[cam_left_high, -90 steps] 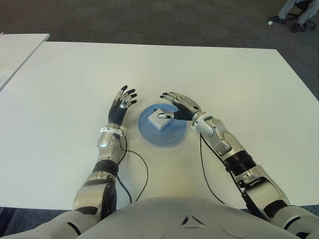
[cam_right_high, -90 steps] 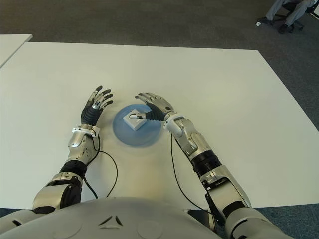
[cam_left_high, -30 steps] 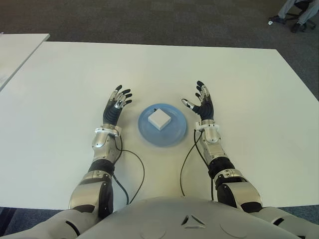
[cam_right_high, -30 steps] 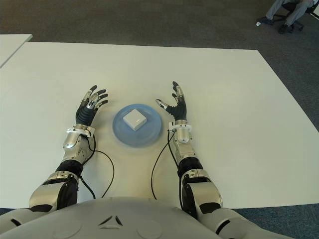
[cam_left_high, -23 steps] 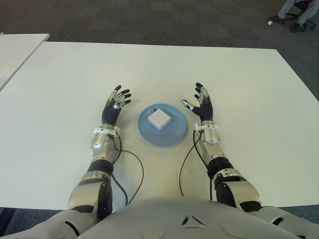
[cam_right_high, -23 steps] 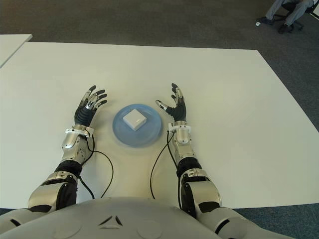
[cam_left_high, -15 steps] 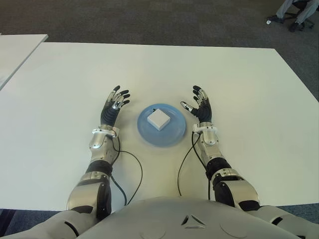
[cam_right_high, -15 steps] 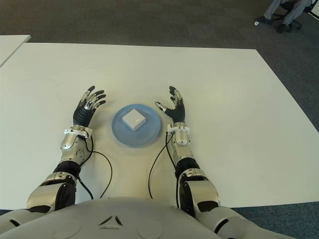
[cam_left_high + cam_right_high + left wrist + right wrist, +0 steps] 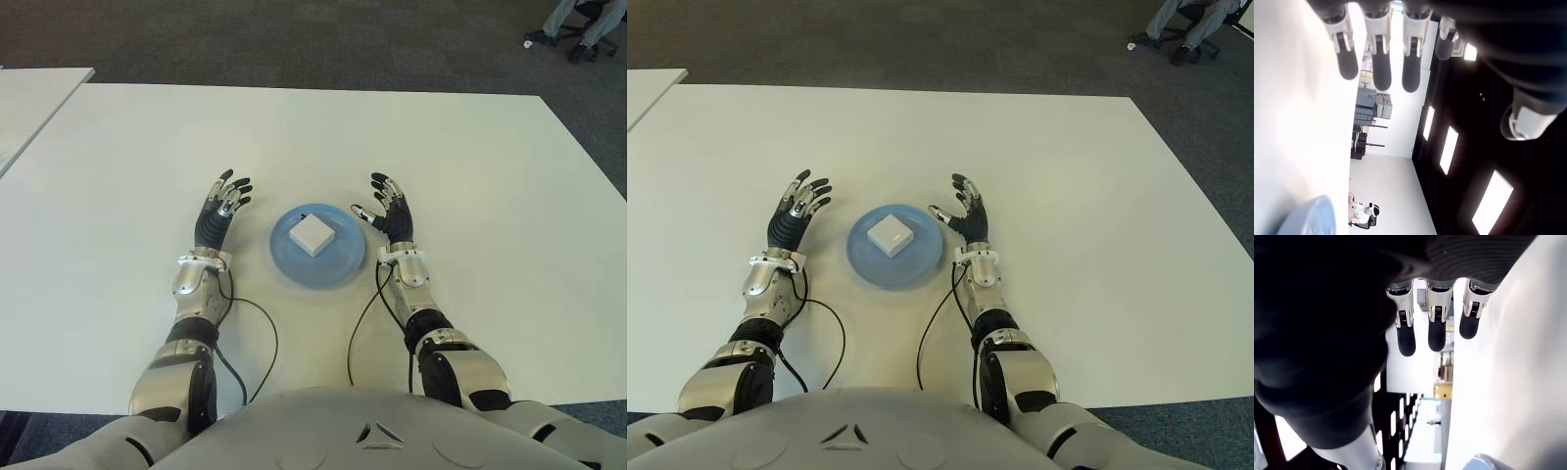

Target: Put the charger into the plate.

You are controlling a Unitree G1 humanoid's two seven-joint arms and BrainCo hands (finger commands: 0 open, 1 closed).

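My right hand (image 9: 390,213) has pulled back off the charger (image 9: 314,234), now lying in the plate (image 9: 343,268); both it and my left hand (image 9: 217,212) are spread wide and empty, so I'd just settle them clear of the rim.

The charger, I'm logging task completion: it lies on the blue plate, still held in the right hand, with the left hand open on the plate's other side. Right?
Not quite. The charger does lie on the blue plate, but the right hand is not holding it: it shows open and empty beside the plate. The left hand is open on the other side. Both eye views show this.
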